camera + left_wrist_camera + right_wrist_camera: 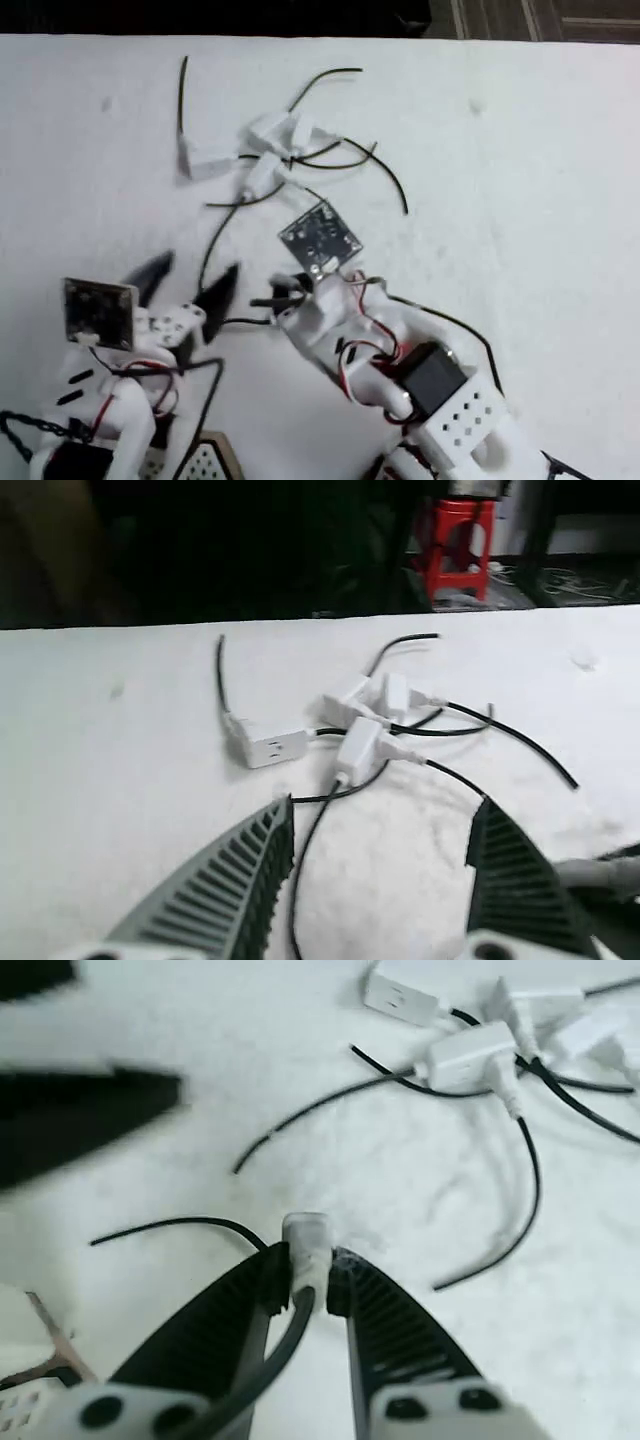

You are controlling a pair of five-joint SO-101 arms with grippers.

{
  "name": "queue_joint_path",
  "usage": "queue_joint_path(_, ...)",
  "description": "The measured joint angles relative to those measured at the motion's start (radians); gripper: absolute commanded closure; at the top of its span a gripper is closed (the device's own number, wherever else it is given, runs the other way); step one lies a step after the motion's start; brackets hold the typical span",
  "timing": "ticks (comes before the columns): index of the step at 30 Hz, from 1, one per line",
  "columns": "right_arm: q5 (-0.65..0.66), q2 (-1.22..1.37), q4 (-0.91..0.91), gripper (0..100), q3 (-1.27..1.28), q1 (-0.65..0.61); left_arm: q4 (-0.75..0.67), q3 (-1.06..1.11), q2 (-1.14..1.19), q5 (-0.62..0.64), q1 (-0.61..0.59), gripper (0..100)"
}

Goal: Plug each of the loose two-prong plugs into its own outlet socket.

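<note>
We see the right gripper point(305, 1265) with its jaws pinched narrow on a small white plug point(305, 1232). The plug's rounded end pokes out past the fingertips, and its black cord point(285, 1345) runs back between the jaws. We cannot make out its prongs. This plug sits well apart from the outlet socket point(272, 746), on the side toward the arms.

The outlet socket is a white block lying flat, with slots showing on its face and a black lead point(220, 675) running off one end. Just beside it lie three more outlet sockets, white and boxy, with plugs already in them, bunched together with their cords crossing. The nearest lies just beside the socket, and the other two lie just beyond that one.

The left gripper point(385, 802) hangs near the socket, its jaws spread wide above a cord lying on the tabletop point(520, 150). That tabletop is white and a little rough-looking. Behind its far edge, beyond the socket, the room is dark, and a red stool point(462, 535) stands there.

Loose black cords point(505, 738) curl outward from the bunch of sockets and plugs, and one trails across the surface between the socket and the held plug
</note>
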Motion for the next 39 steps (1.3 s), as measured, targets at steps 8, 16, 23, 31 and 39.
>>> queue_joint_path(8, -0.068, 0.261, 0.006, 98.2, 0.0, 0.071, 0.0, 0.063, 0.0, -0.115, -0.342, 72)
queue_joint_path(16, -0.141, 0.537, 0.006, 98.2, -0.049, 0.147, 0.0, 0.249, 0.0, -0.213, -0.52, 72)
queue_joint_path(23, -0.146, 0.554, 0.005, 98.2, -0.049, 0.17, 0.0, 0.385, 0.003, -0.233, -0.532, 72)
queue_joint_path(31, -0.146, 0.554, -0.061, 98.2, -0.048, 0.153, 0.0, 0.428, 0.003, -0.236, -0.532, 71)
queue_joint_path(39, -0.146, 0.554, -0.1, 98.2, -0.012, 0.152, -0.009, 0.463, 0.008, -0.304, -0.532, 72)
